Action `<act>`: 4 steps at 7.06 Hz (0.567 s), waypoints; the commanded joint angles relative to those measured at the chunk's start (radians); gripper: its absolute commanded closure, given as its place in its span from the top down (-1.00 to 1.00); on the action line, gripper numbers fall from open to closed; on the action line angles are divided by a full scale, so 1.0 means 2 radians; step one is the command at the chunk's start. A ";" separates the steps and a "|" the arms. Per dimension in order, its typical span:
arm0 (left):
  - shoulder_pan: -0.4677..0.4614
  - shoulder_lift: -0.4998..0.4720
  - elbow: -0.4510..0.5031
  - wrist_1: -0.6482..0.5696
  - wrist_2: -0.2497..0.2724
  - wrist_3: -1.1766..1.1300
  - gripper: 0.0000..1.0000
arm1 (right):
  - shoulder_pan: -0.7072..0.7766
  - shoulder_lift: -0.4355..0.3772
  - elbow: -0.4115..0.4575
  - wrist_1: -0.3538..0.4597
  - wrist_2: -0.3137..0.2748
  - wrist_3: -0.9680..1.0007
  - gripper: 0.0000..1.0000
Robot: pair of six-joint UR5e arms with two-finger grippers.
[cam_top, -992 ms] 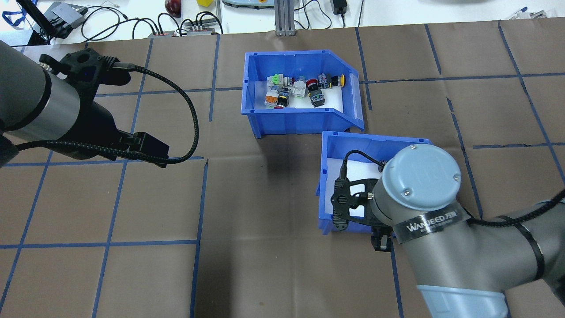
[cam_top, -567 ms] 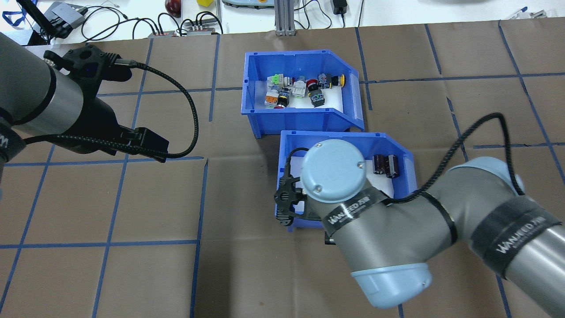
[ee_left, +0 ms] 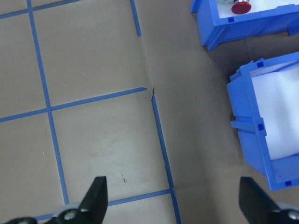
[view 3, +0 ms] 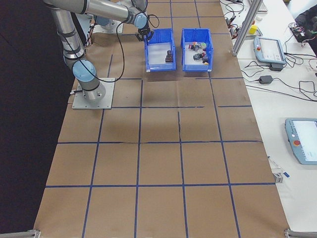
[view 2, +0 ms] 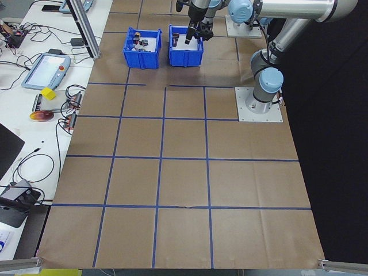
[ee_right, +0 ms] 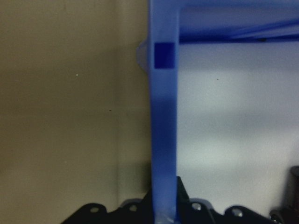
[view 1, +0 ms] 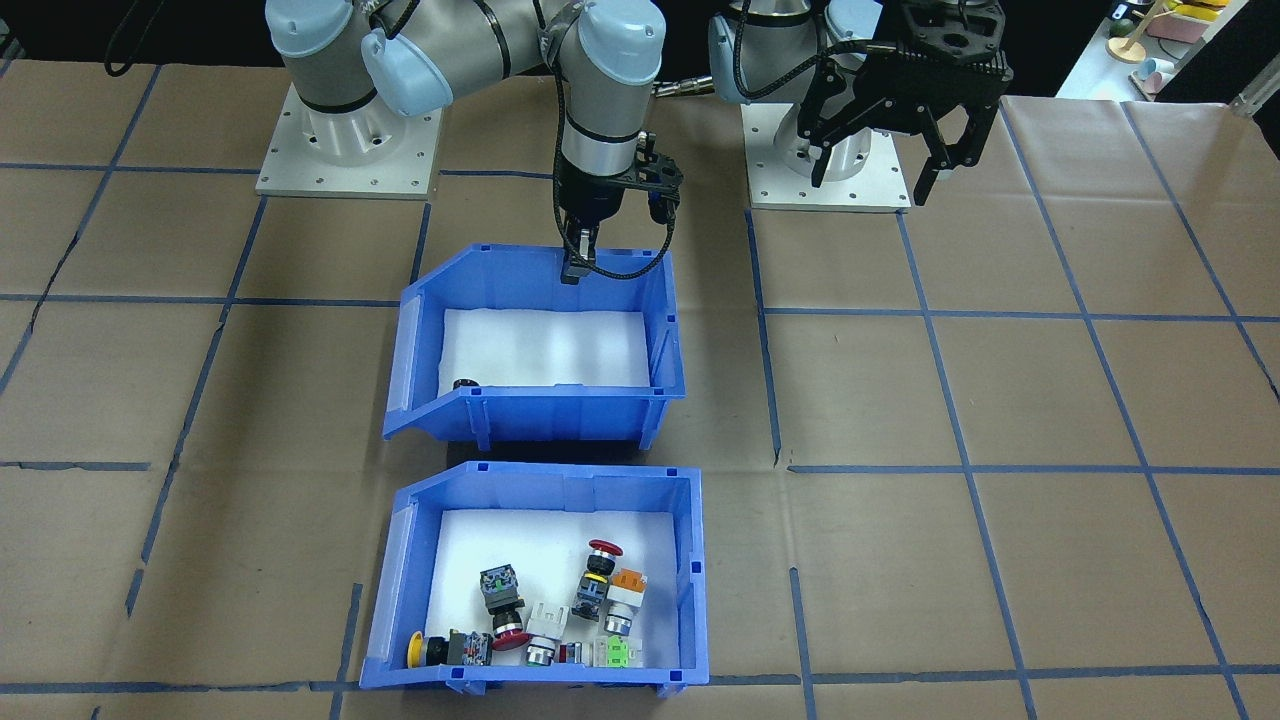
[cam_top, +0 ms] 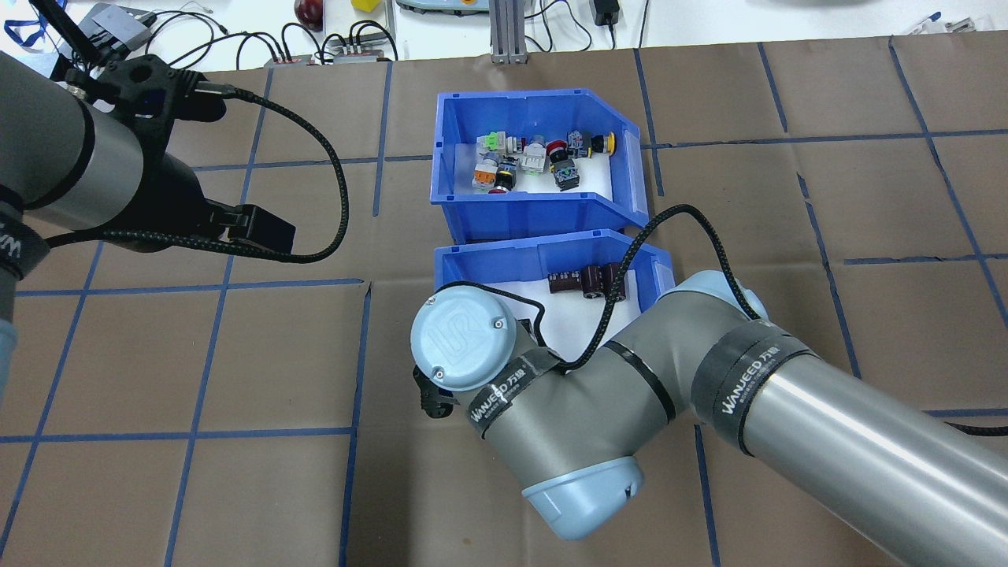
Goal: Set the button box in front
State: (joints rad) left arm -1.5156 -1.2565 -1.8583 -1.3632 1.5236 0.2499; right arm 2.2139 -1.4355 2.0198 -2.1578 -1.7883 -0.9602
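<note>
The button box (view 1: 545,585) is seen on the brown-papered tabletop (view 1: 1000,400), on the side far from the robot's bases, its white foam floor carrying a loose cluster of push-button switches (view 1: 545,620) with red, yellow, green and orange parts. Just behind it, toward the robot, a 2nd blue bin (view 1: 540,345) is set almost in line, the 2 bins nearly touching wall to wall. Dark cylinders (cam_top: 589,282) are gathered in 1 corner of that 2nd bin.

The right pincer (view 1: 575,262) is closed on the robot-side wall of the 2nd bin; in the right wrist view the blue wall (ee_right: 163,121) is seen running straight down between the jaws. The right arm (cam_top: 709,394) is stretched across above that bin.

The left pincer (view 1: 895,150) is held in the air near its own base, well apart from both bins, with its fingers (ee_left: 96,196) spread wide and nothing between them.
</note>
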 commanded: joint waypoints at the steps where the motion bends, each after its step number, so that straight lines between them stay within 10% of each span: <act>1: 0.000 0.001 0.000 0.002 0.006 -0.001 0.99 | -0.002 0.000 0.012 -0.003 0.001 0.001 -0.86; 4: 0.000 0.016 -0.007 0.000 0.006 -0.024 0.99 | -0.001 -0.002 0.012 0.004 0.003 0.009 -0.86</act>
State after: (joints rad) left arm -1.5156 -1.2439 -1.8630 -1.3602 1.5344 0.2310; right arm 2.2119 -1.4389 2.0425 -2.1578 -1.7829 -0.9464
